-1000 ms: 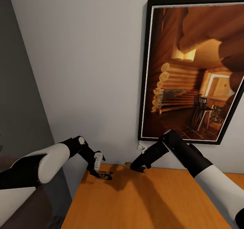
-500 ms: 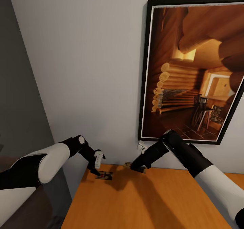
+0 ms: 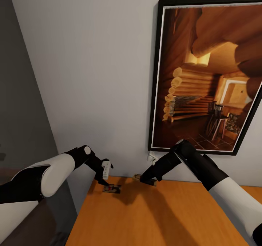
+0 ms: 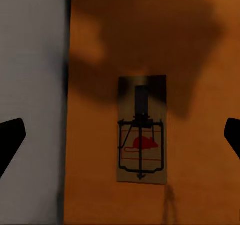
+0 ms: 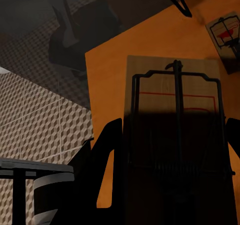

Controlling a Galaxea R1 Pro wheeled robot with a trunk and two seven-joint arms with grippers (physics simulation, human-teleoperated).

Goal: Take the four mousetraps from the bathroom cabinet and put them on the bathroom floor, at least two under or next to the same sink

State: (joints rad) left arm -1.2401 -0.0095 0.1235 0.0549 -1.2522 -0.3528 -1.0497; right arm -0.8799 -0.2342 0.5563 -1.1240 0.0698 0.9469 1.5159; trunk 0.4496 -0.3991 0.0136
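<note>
Hovering spread-fingered over a mousetrap (image 4: 141, 136) lying flat on the cabinet (image 3: 163, 217) top near its wall-side edge, the left gripper (image 3: 105, 182) is risking nudging it off, while the right gripper (image 3: 148, 181) is pinching another mousetrap (image 5: 175, 130) that may be slipping

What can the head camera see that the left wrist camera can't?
Head view: a big framed picture of a log cabin on the grey wall, both arms, and the right gripper at a second mousetrap by the wall.

Left wrist view: the first mousetrap up close, with its dark wire and a red mouse shape, lying flat between the left gripper's open fingertips.

Both: that same mousetrap, the orange cabinet top, the wall and the left gripper.
</note>
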